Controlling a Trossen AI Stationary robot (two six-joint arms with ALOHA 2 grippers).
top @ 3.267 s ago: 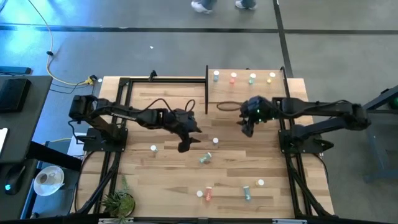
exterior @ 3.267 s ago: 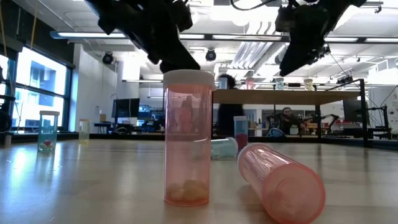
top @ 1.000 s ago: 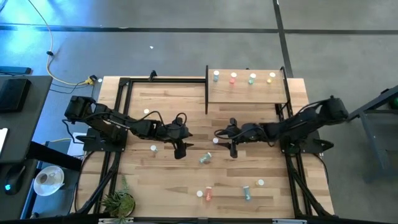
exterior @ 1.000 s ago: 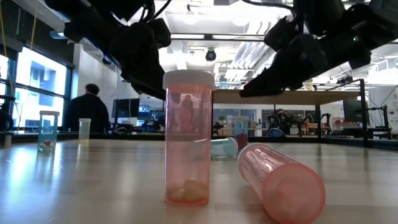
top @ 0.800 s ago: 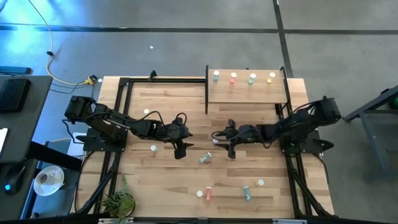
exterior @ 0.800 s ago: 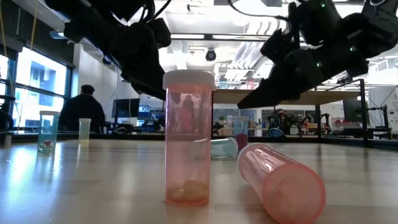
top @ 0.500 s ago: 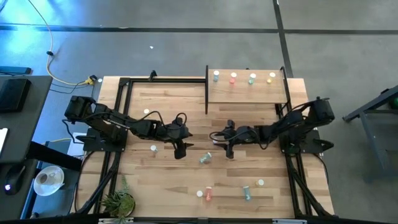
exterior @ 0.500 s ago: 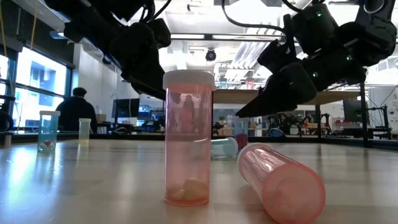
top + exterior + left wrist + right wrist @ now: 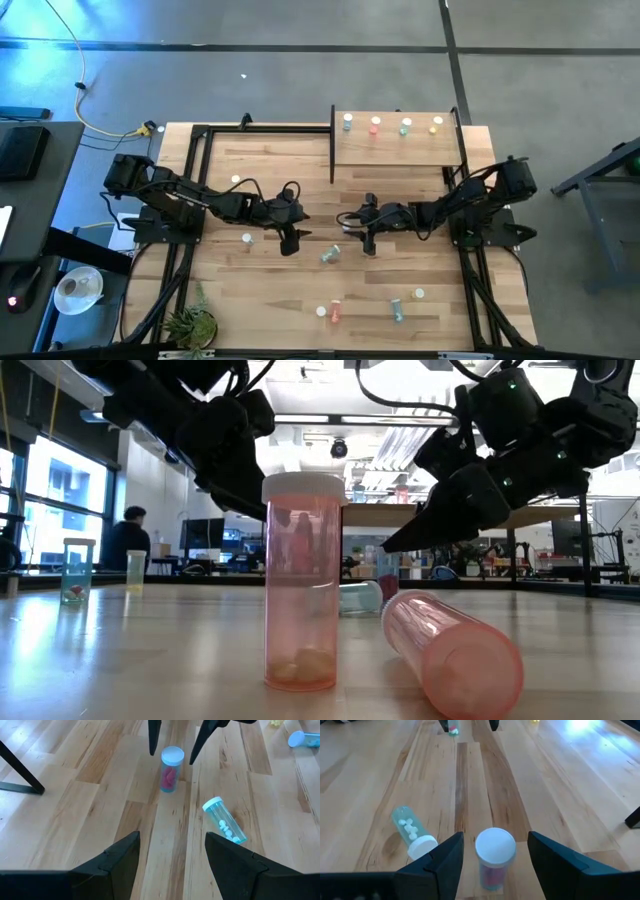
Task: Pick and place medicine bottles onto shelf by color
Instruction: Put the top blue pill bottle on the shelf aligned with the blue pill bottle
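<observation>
A small blue bottle with a white cap stands upright on the table's middle. My right gripper is open and low over the table, with one finger on either side of this bottle and a gap to each. It also shows in the high view. A teal bottle lies on its side just nearer the front edge. My left gripper hovers open to the left of both bottles, pointing at them, with nothing between its fingers. The shelf stands at the table's far edge, a little right of the middle.
Several white-capped bottles stand in a row along the shelf's far edge. More bottles are scattered on the table: one left of my left gripper, red ones near the front, and a teal one. Black frame posts edge the shelf.
My right gripper has sunk toward the table and reached a little toward the table's left, so its open fingers now stand lower around the blue bottle. The bottles have not moved.
</observation>
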